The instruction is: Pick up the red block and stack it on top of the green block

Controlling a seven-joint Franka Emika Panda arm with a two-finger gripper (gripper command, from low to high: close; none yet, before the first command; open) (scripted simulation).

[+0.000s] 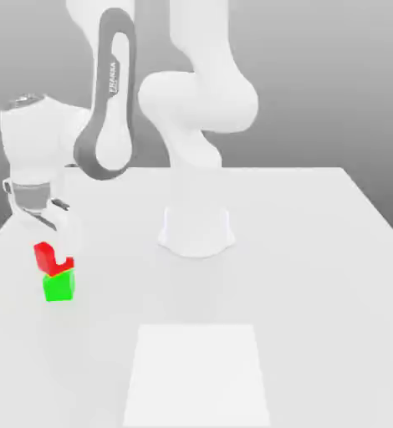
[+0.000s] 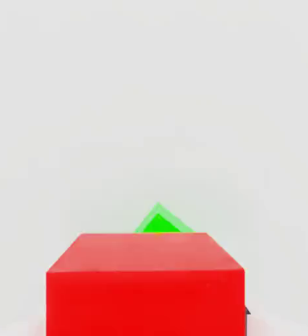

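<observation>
Hand view: red block point(image 2: 145, 289) between fingers point(image 2: 272, 326)

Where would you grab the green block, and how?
Probably by two opposite upright faces of the green block, coming from the side: it is a cube with flat faces, and the red block right above it blocks a grip from overhead.

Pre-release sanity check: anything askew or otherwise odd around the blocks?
One mild oddity: the red block, held in the gripper right above the green block, is turned relative to it; in the hand view a green corner pokes out past red's straight edge. No damage seen on either.
</observation>
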